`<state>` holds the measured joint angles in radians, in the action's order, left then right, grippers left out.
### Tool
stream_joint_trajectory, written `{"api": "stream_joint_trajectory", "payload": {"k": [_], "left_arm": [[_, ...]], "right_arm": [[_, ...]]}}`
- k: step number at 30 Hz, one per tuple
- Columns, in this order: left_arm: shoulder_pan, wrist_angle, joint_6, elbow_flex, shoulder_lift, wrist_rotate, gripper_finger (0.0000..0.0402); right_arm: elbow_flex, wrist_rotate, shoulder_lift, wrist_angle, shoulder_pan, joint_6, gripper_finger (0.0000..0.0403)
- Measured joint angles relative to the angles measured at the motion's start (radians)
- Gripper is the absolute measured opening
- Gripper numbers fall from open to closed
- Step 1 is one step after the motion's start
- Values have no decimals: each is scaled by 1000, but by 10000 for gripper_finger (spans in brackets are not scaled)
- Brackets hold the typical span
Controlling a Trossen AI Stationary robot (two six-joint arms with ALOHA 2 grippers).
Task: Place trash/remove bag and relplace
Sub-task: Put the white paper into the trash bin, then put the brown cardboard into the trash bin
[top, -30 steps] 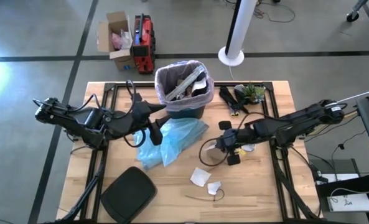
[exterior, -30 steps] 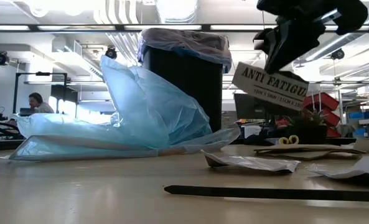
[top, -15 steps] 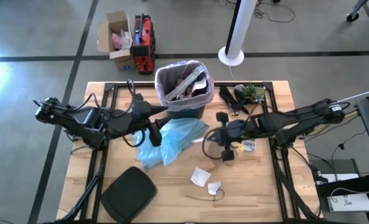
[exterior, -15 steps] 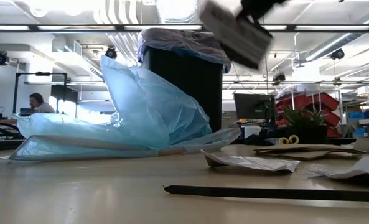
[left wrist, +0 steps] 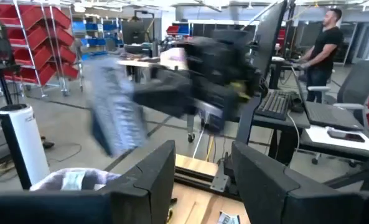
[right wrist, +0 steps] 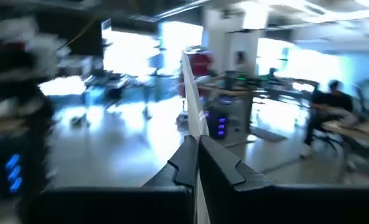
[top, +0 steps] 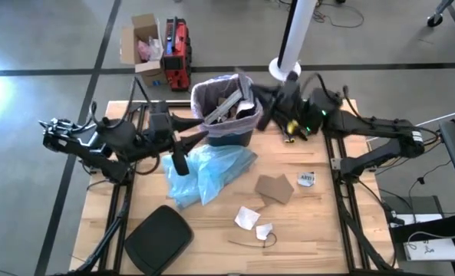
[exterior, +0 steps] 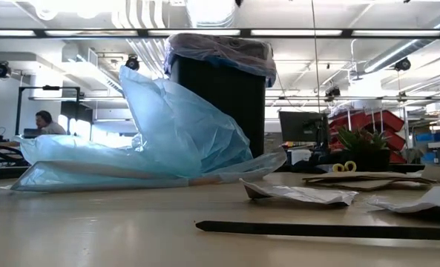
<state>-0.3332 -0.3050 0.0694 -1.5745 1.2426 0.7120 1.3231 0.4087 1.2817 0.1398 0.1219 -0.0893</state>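
**Flat card held above the lined bin at the counter's far edge**

The right hand point(top: 252, 86) is seen over the far rim of the dark bin point(top: 235, 136), its fingers point(right wrist: 200, 163) pressed together on a thin flat white card point(right wrist: 193, 115). The bin is lined with the thin pinkish-white plastic bag point(top: 204, 96) and stands at the middle of the far edge. The left hand point(top: 179, 162) is held beside the bin with its fingers point(left wrist: 153, 174) parted and nothing between them. A flat brown cardboard piece point(top: 275, 188), a small white label point(top: 305, 179) and crumpled white paper scraps point(top: 248, 218) lie toward the near edge, beside a light blue plastic bag point(top: 208, 175).
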Motion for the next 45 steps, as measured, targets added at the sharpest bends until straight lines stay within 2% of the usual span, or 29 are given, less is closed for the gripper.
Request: {"api": "stream_joint_trajectory", "payload": {"k": [6, 11, 14, 18, 23, 27, 30, 33, 37, 41, 45], "left_arm": [[-5, 21, 9, 0, 41, -43, 137], [-36, 16, 20, 0, 51, -48, 143], [-64, 8, 21, 0, 44, -46, 146], [-94, 4, 21, 0, 40, -45, 144], [-103, -12, 37, 0, 38, -42, 136], [-103, -35, 57, 0, 38, -40, 132], [-103, -53, 82, 0, 38, -39, 130], [-102, -89, 107, 0, 39, -38, 131], [-102, -150, 155, 0, 46, -40, 137], [-102, -183, 207, 13, 50, -57, 145], [-107, -273, 267, 27, 50, -76, 154]], "right_arm": [[-2, -22, 62, 15, 138, 266, 0], [13, -3, 139, -35, 152, 325, 6], [47, 9, 178, -110, 153, 382, 38], [101, 14, 214, -211, 158, 464, 107], [137, -3, 213, -273, 152, 432, 189], [144, -59, 165, -304, 153, 421, 222], [144, -123, 116, -322, 139, 354, 230], [144, -221, 62, -371, 104, 180, 230], [138, -337, 9, -521, 26, 65, 222], [131, -330, -8, -710, -74, 44, 222], [125, -307, 1, -883, -162, 82, 240]]}}
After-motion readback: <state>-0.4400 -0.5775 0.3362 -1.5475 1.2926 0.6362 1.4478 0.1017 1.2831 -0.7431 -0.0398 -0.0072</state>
